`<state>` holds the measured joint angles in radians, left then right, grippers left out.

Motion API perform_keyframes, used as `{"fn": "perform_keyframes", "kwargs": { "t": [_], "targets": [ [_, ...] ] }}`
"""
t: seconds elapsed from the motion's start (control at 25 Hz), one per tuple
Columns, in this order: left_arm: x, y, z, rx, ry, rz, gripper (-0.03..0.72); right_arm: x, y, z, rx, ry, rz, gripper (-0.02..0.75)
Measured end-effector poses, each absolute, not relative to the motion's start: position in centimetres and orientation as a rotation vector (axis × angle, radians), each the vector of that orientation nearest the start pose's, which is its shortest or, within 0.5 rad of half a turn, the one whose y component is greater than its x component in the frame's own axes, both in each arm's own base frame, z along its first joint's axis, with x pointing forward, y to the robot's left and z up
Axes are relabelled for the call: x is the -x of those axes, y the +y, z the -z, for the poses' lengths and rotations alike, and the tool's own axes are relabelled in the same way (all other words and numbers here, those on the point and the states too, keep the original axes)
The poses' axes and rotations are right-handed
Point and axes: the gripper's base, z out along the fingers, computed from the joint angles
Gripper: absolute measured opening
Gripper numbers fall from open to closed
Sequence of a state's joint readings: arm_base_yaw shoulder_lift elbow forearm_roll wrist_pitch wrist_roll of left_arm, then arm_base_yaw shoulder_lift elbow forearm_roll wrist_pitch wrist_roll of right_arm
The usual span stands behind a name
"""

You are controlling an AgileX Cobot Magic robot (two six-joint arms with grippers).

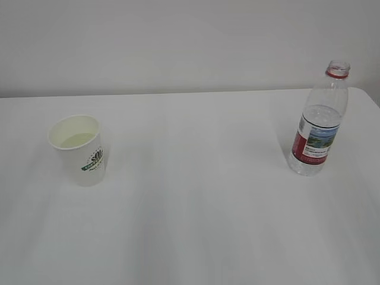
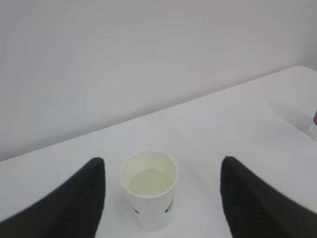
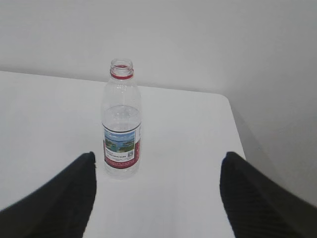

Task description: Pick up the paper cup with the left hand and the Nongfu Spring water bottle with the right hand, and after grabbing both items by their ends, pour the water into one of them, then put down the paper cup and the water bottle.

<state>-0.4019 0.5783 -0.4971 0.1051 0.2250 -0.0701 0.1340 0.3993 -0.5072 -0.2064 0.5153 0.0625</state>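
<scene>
The paper cup (image 1: 78,149) stands upright at the table's left, white with a green logo, and pale water (image 1: 78,139) lies inside it. In the left wrist view the paper cup (image 2: 149,189) sits between my spread black fingers (image 2: 81,198), untouched; my left gripper (image 2: 162,166) is open. The Nongfu Spring water bottle (image 1: 319,122) stands uncapped at the right, partly full. From the right wrist, the bottle (image 3: 121,121) is ahead and left of centre, clear of my open right gripper (image 3: 157,161). Neither gripper shows in the exterior view.
The white table (image 1: 196,225) runs back to a plain pale wall. Its right edge and far corner (image 3: 225,99) lie close behind the bottle. A sliver of the bottle (image 2: 314,124) shows at the right border of the left wrist view.
</scene>
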Motion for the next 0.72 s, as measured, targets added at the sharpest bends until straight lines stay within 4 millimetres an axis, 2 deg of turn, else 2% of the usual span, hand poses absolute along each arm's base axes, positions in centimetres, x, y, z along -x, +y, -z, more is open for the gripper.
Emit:
{"fn": "perform_keyframes", "kwargs": {
  "t": [0.28,0.72],
  "targets": [
    [-8.2,-3.3,-31.4,-0.333,1.791,0.273,0.514,-5.1,-0.5,-32.3,0.125,1.88,0.099,0.59],
    [-3.9,-1.5,-30.9,-0.324,1.894,0.289,0.513,-1.0,-1.2,-31.2,0.079,1.918,0.086,0.59]
  ]
}}
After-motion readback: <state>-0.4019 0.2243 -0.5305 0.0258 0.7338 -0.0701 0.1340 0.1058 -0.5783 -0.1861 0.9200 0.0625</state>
